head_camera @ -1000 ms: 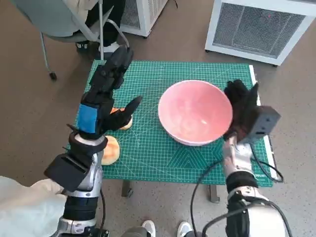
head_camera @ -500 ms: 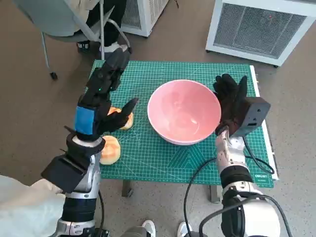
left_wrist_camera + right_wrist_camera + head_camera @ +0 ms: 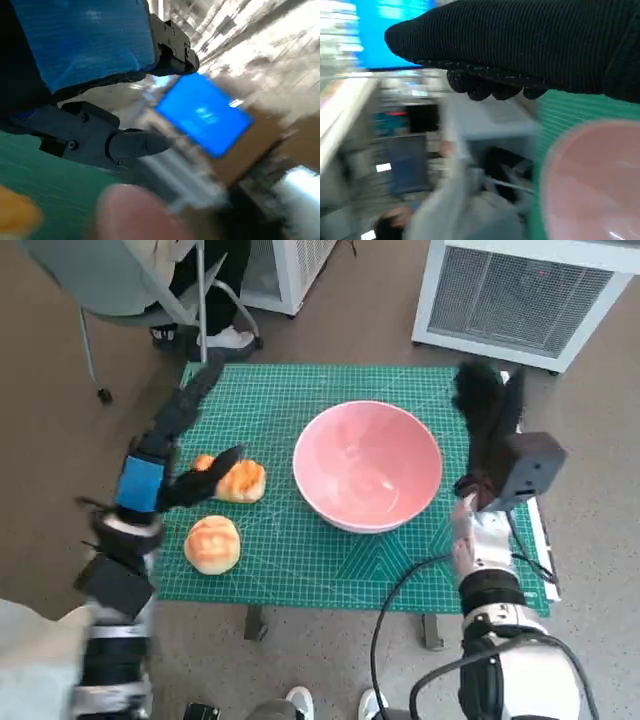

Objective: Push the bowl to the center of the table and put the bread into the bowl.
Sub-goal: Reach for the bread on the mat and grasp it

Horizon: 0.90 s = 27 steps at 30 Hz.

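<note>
Black and blue-taped, the left hand hovers with fingers spread and holding nothing, its thumb just beside the nearer bread roll. A second golden bread roll lies close below it on the green cutting mat covering the worktop. The gloved right hand stands open, apart from the pink bowl, which sits empty near the mat's middle.

No legible text, label, brand or number in any view. Blue screen and mat markings are too blurred to read.
</note>
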{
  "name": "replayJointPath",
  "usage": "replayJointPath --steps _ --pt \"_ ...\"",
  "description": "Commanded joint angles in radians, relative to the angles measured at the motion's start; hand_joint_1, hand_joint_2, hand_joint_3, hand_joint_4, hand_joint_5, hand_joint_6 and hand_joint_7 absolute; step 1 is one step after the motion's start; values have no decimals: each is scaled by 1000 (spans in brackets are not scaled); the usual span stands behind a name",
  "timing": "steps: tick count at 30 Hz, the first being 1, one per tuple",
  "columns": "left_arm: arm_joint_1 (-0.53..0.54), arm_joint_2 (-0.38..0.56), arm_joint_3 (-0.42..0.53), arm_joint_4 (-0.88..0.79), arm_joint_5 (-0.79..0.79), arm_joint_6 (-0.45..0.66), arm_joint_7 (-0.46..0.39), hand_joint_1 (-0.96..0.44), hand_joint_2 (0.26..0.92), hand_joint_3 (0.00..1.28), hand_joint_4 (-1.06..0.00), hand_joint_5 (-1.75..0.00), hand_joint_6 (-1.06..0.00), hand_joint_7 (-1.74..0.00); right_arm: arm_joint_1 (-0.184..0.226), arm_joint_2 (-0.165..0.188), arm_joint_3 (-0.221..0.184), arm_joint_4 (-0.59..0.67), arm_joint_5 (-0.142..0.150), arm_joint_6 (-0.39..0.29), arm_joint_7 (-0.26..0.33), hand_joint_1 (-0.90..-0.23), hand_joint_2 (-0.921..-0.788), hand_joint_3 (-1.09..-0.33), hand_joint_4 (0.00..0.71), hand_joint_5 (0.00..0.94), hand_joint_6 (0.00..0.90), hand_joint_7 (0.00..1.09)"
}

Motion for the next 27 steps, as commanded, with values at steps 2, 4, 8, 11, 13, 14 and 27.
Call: replayJointPath --steps 2,4,8,11,13,14,27 --pt "-69 111 -28 36 86 58 -18 -426 921 203 -253 -2 -358 -47 39 1 49 -113 6 -154 121 -527 -921 -801 322 16 51 672" --pt "-81 129 -46 36 94 102 -43 -406 921 132 -232 -1 -350 -36 54 5 63 -164 21 -194 165 -536 -921 -793 336 22 53 681" --pt "-112 159 -91 25 90 224 -136 -312 881 50 -186 0 -338 -24 102 7 112 -293 29 -269 232 -552 -921 -778 351 28 45 699" --pt "-142 182 -132 20 100 318 -214 -188 838 19 -150 -1 -327 -15 134 -2 143 -369 32 -297 269 -562 -921 -771 354 28 28 727" --pt "-162 194 -161 20 114 371 -259 -90 814 9 -118 -1 -305 -7 153 -8 161 -415 35 -302 288 -567 -921 -773 356 28 11 745" --pt "-169 198 -173 19 119 391 -274 -72 811 7 -112 -1 -301 -6 162 -9 168 -435 37 -300 296 -567 -921 -774 357 28 8 748" --pt "-247 197 -299 94 201 486 -347 55 792 17 -83 0 -267 0 275 -10 236 -686 19 -235 314 -591 -921 -797 358 32 -1 813"
